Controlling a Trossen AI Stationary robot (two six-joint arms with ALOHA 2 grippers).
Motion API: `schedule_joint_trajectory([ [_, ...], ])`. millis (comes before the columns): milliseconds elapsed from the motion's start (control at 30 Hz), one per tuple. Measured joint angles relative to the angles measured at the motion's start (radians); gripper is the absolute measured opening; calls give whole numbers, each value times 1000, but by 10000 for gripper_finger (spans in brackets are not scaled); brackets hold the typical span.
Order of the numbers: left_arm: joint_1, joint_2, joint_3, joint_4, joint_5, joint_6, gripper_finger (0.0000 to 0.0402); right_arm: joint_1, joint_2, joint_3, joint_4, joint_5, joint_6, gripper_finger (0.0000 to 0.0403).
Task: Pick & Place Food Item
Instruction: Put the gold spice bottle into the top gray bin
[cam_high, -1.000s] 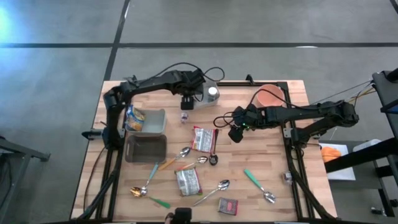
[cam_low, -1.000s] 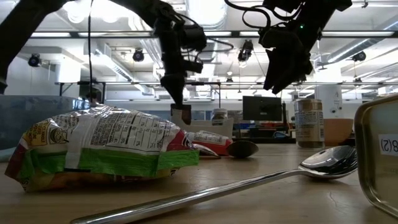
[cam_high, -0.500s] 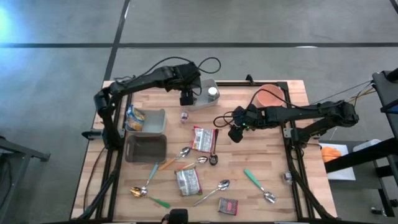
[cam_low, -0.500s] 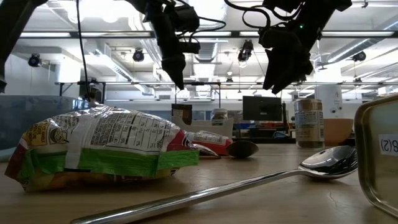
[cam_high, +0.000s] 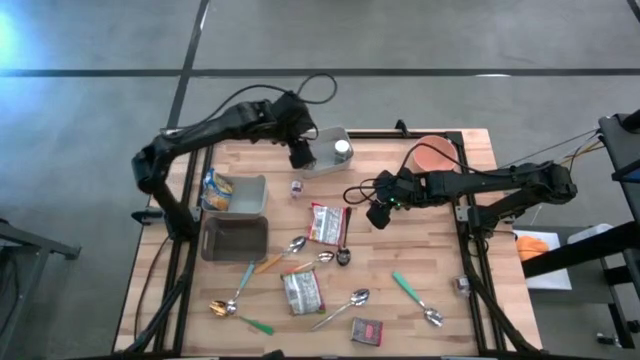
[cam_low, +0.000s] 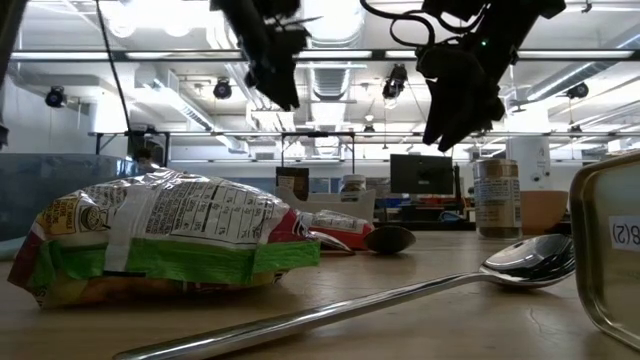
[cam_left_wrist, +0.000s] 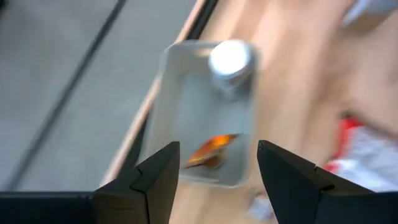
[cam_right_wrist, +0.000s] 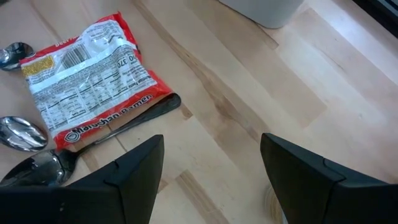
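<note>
- High view: left gripper (cam_high: 299, 157) sits at the near edge of the grey bin (cam_high: 325, 163) at the table's far side, fingers apart, nothing held. A small jar (cam_high: 296, 188) stands on the wood just short of its fingertips. Right gripper (cam_high: 377, 214) hovers mid-table, also spread and empty; the red ramen packet (cam_high: 327, 222) lies just beside its tips, not touching.
- Low view: both grippers hang well above the table. Right gripper's fingers (cam_low: 447, 115) point down, nothing between them. The small jar (cam_low: 292, 184) stands on the table under the left arm.
- Left wrist view: left fingers (cam_left_wrist: 158, 180) stand wide with the gap clear. Straight ahead, the bin holds a white-capped container (cam_left_wrist: 231, 60) and an orange item (cam_left_wrist: 210, 147); can't tell what that item is.
- Right wrist view: right fingers (cam_right_wrist: 127, 174) wide apart over bare wood. The packet is ahead of one fingertip, lying on a spoon handle (cam_right_wrist: 130, 121).
- Judgement: between picks. Which food item goes next is unclear. Next move: right gripper draws back toward the table's far side, still empty, leaving the packet where it lies.
</note>
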Motion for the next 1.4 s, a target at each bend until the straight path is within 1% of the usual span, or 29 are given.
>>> schedule_joint_trajectory([
  [67, -5, -58, -64, 51, 39, -38, 219, -1, 0, 0, -18, 0, 30, 267],
  [200, -25, -187, -235, 167, 42, -98, 219, -19, -2, 16, -120, 1, 112, 267],
  [333, -53, -318, -389, 271, 42, -156, 219, -33, -2, 56, -185, 12, 137, 267],
  [500, -91, -469, -511, 339, 42, -202, 219, -63, -2, 148, -271, 25, 147, 267],
  [600, -107, -540, -579, 390, 42, -236, 219, -108, 8, 223, -397, 18, 191, 267],
  [700, -116, -597, -639, 455, 43, -275, 219, -163, 27, 293, -531, -25, 221, 267],
  [833, -120, -654, -710, 537, 51, -321, 219, -216, 58, 350, -610, -118, 230, 267],
  [967, -128, -686, -758, 613, 62, -358, 219, -252, 116, 386, -670, -201, 231, 267],
  [1167, -138, -702, -789, 628, 65, -370, 219, -290, 225, 416, -790, -207, 218, 267],
  [1400, -144, -700, -798, 636, 65, -370, 219, -294, 286, 413, -779, -154, 144, 267],
])
